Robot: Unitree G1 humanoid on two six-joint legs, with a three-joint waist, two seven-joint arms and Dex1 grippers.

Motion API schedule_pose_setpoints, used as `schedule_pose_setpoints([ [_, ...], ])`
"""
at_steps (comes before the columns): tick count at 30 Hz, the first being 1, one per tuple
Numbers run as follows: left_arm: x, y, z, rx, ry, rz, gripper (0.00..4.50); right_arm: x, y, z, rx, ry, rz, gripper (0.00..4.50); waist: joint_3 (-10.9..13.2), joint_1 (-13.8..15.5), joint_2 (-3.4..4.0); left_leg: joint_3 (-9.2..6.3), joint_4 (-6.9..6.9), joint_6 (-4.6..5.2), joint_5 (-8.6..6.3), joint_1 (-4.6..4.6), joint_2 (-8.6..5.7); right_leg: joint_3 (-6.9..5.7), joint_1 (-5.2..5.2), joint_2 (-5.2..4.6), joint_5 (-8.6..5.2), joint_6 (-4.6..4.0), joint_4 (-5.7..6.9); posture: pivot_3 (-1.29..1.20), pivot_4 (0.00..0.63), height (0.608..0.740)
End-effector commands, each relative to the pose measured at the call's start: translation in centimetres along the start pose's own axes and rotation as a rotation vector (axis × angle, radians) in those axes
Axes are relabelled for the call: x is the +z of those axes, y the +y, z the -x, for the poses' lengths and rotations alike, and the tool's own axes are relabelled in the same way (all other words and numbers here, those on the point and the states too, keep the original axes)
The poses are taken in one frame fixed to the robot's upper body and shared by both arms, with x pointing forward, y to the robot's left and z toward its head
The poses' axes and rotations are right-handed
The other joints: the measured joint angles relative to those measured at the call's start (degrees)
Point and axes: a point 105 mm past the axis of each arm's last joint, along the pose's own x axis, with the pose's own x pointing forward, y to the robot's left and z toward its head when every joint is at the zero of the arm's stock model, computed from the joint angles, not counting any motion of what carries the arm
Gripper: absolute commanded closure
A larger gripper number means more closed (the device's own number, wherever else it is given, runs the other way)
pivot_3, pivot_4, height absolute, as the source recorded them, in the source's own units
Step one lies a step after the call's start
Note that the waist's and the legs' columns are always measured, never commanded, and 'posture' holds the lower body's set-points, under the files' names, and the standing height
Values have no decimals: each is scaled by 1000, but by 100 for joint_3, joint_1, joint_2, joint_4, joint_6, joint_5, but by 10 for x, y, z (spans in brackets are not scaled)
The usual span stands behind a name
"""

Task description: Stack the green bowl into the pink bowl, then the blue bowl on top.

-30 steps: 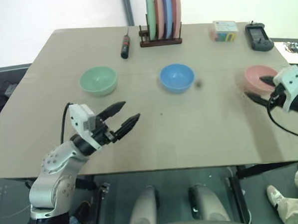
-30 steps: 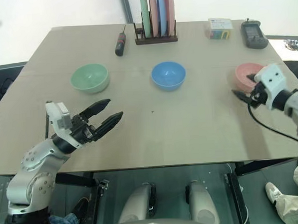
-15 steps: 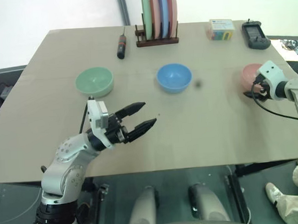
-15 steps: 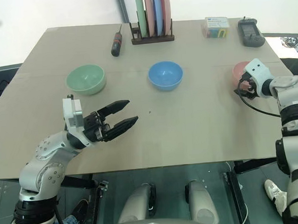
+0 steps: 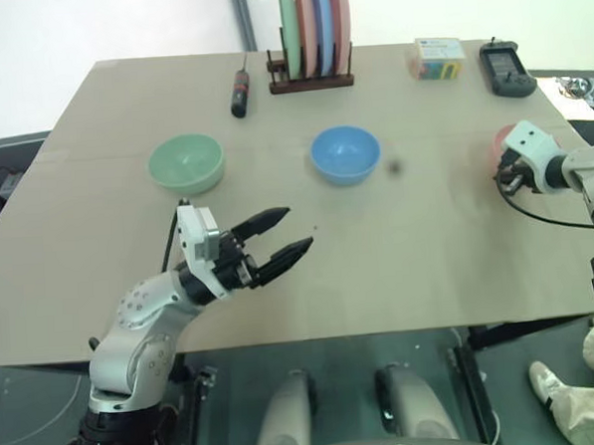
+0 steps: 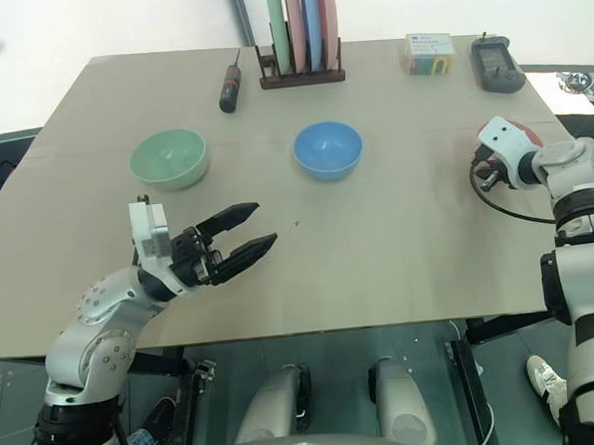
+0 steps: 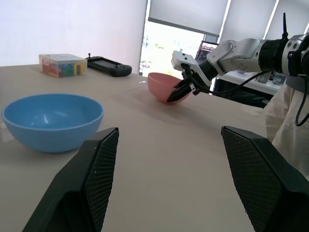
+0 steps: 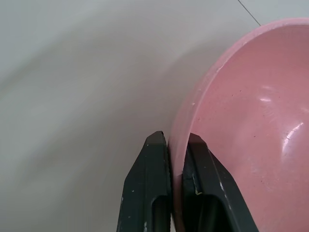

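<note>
Salmon-pink smooth round bowl, one of three mouth-up bowls, is pinched at its rim by the right gripper; the left gripper is held spread, empty.

Pink bowl: smooth, glossy plastic, highlights seen inside. Blue bowl: same glossy finish. Table: matt, beige, smooth. Left tool's fingers: black, cross-hatched texture noted.
</note>
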Motion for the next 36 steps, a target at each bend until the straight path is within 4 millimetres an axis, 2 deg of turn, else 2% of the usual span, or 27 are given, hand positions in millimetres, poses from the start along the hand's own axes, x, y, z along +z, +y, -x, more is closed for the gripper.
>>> schedule_pose_setpoints([
  [1,11,-3,-1,-15,-21,-58,872,28,-9,11,6,-102,31,4387,0,-1,0,0,0,0,0,0,0,0,0,0,0,0,0,0,150,740],
  [3,11,-2,0,-11,-15,-64,872,37,-6,15,63,-120,27,4387,1,-1,1,1,0,0,0,0,0,1,0,0,0,0,0,0,150,740],
  [5,11,0,2,-2,-4,-70,872,57,2,24,164,-173,71,4387,8,-7,14,0,0,0,0,0,0,0,0,0,0,0,0,0,150,740],
  [8,10,4,6,15,9,-72,872,88,28,44,308,-267,163,4387,13,-11,22,1,-1,0,0,1,2,2,-4,0,0,1,5,0,150,740],
  [12,9,10,11,34,23,-73,872,111,95,74,502,-337,364,4387,13,52,22,-23,-8,0,0,-6,4,-26,-3,1,-1,1,4,0,150,740],
  [16,5,19,17,68,45,-76,872,134,169,87,593,-404,468,4387,13,44,23,-24,-5,0,0,-9,3,-29,-4,0,-2,1,3,0,150,740],
  [18,4,21,19,75,50,-76,872,138,194,89,609,-416,513,4387,13,30,21,-23,1,0,0,-5,5,-28,-3,1,-2,2,6,0,150,740],
  [21,4,23,21,78,55,-80,872,135,214,76,570,-401,583,4387,8,56,13,-22,6,-1,0,-5,5,-29,0,0,-3,1,5,0,150,740],
  [24,5,23,20,79,54,-83,872,134,225,63,557,-394,597,4387,2,61,4,-22,9,-1,0,-6,4,-29,0,-1,-15,-20,3,0,150,740],
  [26,6,23,20,79,53,-85,872,136,225,55,534,-395,605,4387,3,49,4,-19,8,-1,0,-7,2,-27,-1,-3,-13,-18,4,0,150,740],
  [27,6,23,21,80,53,-88,872,136,225,54,527,-390,607,3887,3,49,4,-20,6,-1,0,-7,3,-28,-2,-3,-3,-2,3,0,150,740],
  [29,7,23,21,82,50,-90,872,135,224,53,531,-382,613,3640,3,50,4,-22,4,-1,0,-7,3,-29,-2,-3,-2,0,3,0,150,740],
  [36,7,24,21,87,53,-98,872,143,215,58,514,-422,582,789,3,42,4,-22,4,-1,0,-7,3,-30,-2,-2,-2,0,3,0,150,740],
])
